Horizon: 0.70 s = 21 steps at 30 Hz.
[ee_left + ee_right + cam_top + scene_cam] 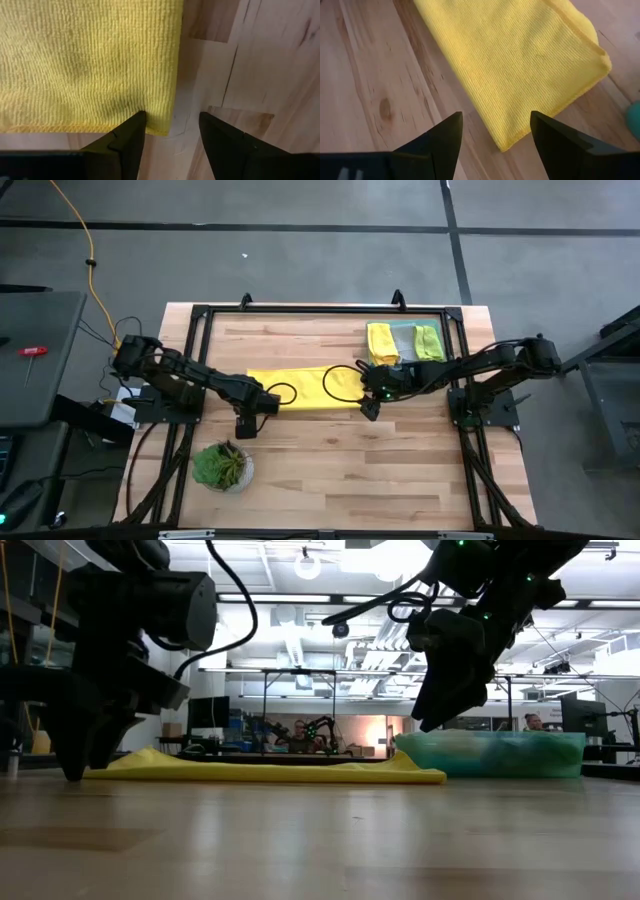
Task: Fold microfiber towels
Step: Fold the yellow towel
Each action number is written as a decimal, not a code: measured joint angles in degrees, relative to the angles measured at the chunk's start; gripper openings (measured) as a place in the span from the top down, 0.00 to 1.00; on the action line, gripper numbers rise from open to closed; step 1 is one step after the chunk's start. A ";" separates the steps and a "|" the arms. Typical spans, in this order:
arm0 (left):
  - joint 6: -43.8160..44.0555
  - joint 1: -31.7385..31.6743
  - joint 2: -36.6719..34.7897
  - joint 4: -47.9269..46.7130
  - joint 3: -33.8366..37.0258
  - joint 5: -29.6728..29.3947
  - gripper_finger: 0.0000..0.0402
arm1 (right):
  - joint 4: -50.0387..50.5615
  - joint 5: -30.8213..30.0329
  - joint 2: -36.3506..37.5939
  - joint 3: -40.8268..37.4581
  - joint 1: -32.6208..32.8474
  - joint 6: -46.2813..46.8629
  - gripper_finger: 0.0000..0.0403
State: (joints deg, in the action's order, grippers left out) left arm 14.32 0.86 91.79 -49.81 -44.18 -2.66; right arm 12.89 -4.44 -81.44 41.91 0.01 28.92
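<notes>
With the yellow towel lying as a flat strip mid-desk, both open, empty end effectors, left & right, poise at its end corners (nothing gripped yet), so next probably pinch & fold across.

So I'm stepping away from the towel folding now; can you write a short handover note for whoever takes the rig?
Left hand: open, low at one end corner of the yellow towel, nothing held.
Right hand: open, above the towel's other end, nothing held.
Yellow towel lies flat mid-table as a long folded strip.
Other towels are stacked in a tray at the far right.
Done: the strip's first fold, apparently.
Left: fold the strip again, probably end to end, then stack it.
</notes>
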 joint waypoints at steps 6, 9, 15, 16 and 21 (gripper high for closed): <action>0.01 0.02 0.51 0.04 0.00 -0.19 0.64 | -1.05 4.32 0.01 0.00 0.90 -7.77 0.44; 0.04 0.06 -0.30 0.30 0.11 -0.17 0.71 | -1.05 4.06 -0.06 0.00 1.89 -14.30 0.44; 0.43 0.04 -0.77 0.29 0.22 -1.90 0.91 | -1.13 2.92 -4.59 0.02 2.27 -22.72 0.44; 0.47 0.02 -0.77 0.27 0.24 -2.31 0.95 | -1.15 2.66 -5.78 0.02 2.27 -23.37 0.44; 0.49 0.00 -0.73 0.29 0.26 -4.05 0.97 | -0.99 -0.36 -11.76 1.49 2.29 -25.55 0.45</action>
State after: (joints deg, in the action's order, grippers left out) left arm 14.81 0.86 91.06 -49.52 -43.92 -6.71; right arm 11.90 -4.80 -93.20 43.40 2.31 3.38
